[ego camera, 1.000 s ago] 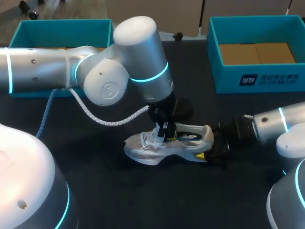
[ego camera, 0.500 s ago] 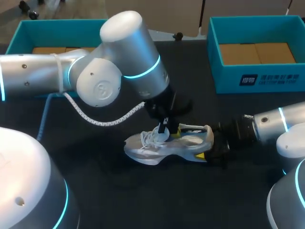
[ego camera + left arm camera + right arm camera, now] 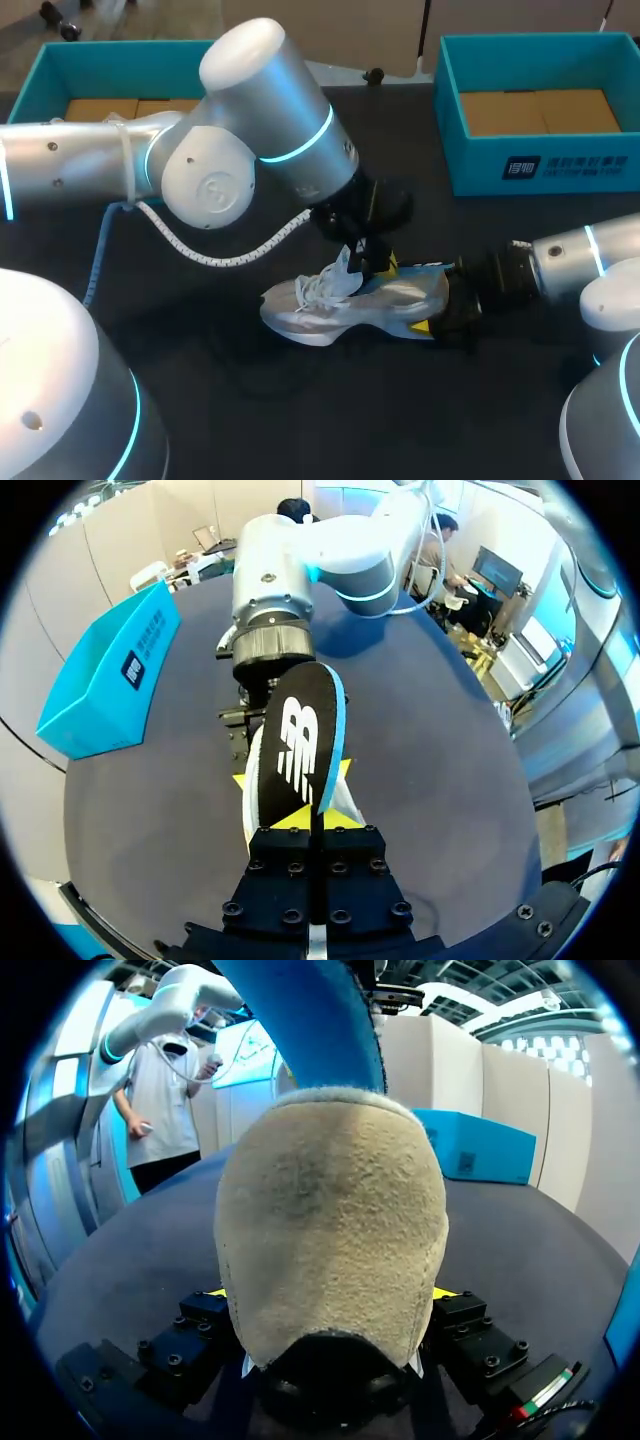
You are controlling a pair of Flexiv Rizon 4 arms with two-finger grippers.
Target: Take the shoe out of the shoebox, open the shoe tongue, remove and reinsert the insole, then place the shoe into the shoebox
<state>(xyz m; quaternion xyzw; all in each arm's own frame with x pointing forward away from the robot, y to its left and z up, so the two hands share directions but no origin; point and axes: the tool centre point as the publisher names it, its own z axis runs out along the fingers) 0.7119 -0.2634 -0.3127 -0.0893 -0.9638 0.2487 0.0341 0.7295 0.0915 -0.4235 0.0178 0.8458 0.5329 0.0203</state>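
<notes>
Your white shoe (image 3: pixel 335 305) is lying on the black table (image 3: pixel 250 400), with its toe pointing toward your left side. Your right gripper (image 3: pixel 452 308) is clamping the heel with both fingers. Just above the shoe's opening, your left gripper (image 3: pixel 312 818) is pinching the dark insole (image 3: pixel 300 730), which is stretching toward the heel. Farther back, the right shoebox (image 3: pixel 540 150) and left shoebox (image 3: pixel 60 70) are sitting well apart.

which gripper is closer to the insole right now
Left. The left gripper is shut on the insole, which sticks partly out of the shoe. The right gripper is further back, clamped on the shoe's heel end.
</notes>
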